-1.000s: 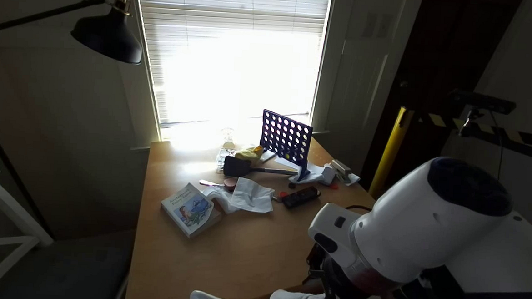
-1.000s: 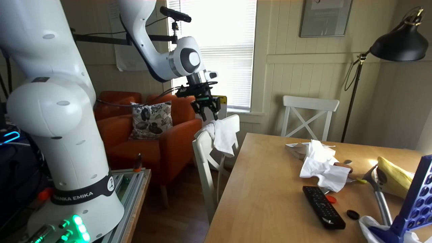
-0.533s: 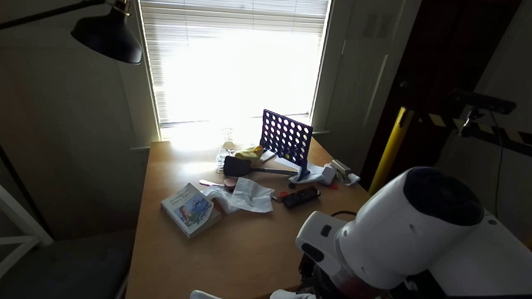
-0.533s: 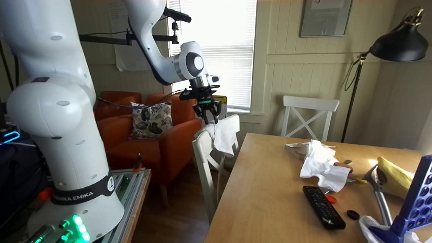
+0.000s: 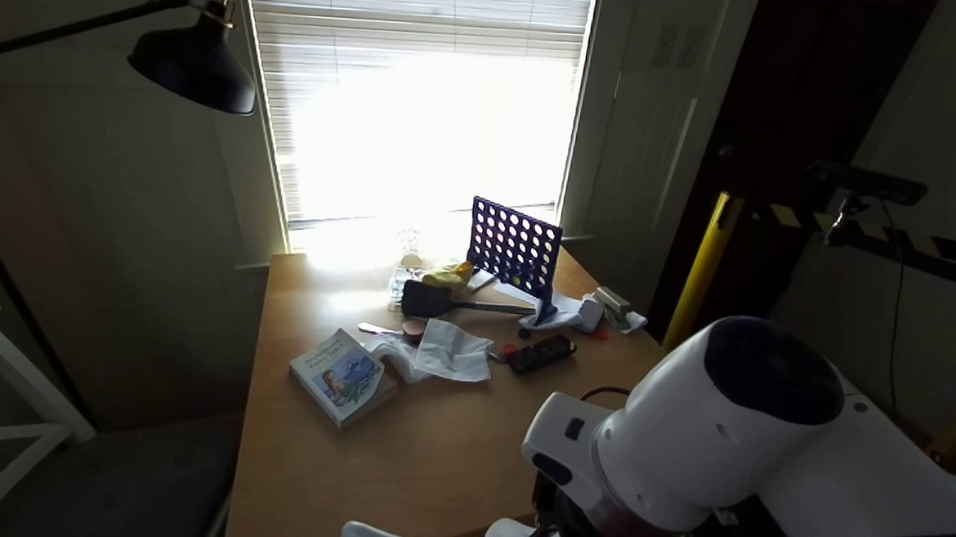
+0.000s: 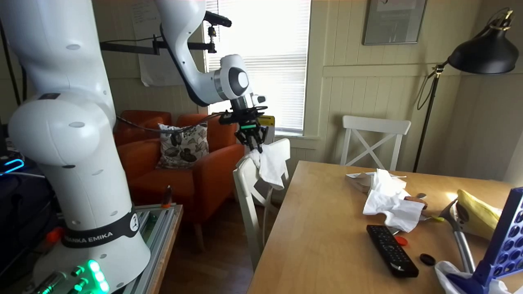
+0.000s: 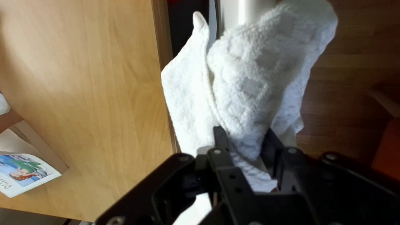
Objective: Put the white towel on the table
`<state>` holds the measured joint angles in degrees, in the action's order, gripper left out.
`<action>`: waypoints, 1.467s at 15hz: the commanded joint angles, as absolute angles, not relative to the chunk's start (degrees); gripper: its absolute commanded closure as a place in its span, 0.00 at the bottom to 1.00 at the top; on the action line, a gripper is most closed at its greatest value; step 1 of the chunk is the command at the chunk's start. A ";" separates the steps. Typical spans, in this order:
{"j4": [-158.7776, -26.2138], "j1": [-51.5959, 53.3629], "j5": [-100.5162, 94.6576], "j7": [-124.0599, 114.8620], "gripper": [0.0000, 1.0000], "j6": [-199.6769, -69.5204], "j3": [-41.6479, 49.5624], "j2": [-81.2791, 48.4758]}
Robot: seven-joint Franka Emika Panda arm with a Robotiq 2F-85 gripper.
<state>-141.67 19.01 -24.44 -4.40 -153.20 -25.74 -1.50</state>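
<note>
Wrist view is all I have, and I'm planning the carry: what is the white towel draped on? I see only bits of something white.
Observer: In an exterior view, the white towel hangs over the back of a white chair.
Operator: Anything on the table past my picture?
Observer: Yes, a black remote lies on the table.
Operator: Anything tall?
Observer: A blue game grid stands upright there, in both exterior views.
</note>
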 commanded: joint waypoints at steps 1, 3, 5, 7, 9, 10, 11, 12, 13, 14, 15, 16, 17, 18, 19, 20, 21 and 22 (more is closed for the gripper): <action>-140.38 19.04 -26.96 -5.96 0.93 -153.83 -25.58 -2.87; -140.16 19.34 -26.33 -5.91 0.99 -153.20 -26.12 -1.76; -139.96 19.49 -25.85 -5.83 0.99 -152.37 -26.40 -0.94; -140.26 21.14 -24.30 -5.07 0.97 -151.28 -25.16 0.33; -140.94 21.42 -20.81 -4.12 0.97 -149.89 -25.19 2.37; -141.40 21.48 -17.67 -2.92 0.97 -149.64 -25.25 3.51; -142.03 21.52 -14.18 -1.98 0.97 -149.68 -25.15 5.28; -142.45 21.72 -10.27 -0.98 0.97 -149.15 -24.98 7.15; -142.68 22.01 -6.52 -0.35 0.97 -148.36 -24.62 9.23; -142.69 22.29 -3.34 0.09 0.97 -147.43 -24.09 11.19; -142.80 22.14 -1.97 -1.04 0.97 -146.68 -23.47 13.29; -142.99 21.25 -2.13 -3.84 0.97 -145.82 -22.85 15.43; -143.21 20.55 -1.79 -5.35 0.97 -144.87 -22.05 17.35; -143.45 19.55 -2.03 -6.07 0.97 -144.10 -20.90 18.91; -143.68 18.33 -2.78 -7.12 0.97 -143.52 -19.85 20.34; -143.97 17.16 -3.29 -8.04 0.97 -143.51 -18.77 21.45; -144.03 15.63 -3.77 -8.43 0.97 -143.13 -17.45 22.04; -144.13 14.05 -4.08 -8.91 0.97 -142.85 -16.25 22.42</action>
<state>-142.13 17.56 -3.90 -6.61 -144.15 -18.71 18.81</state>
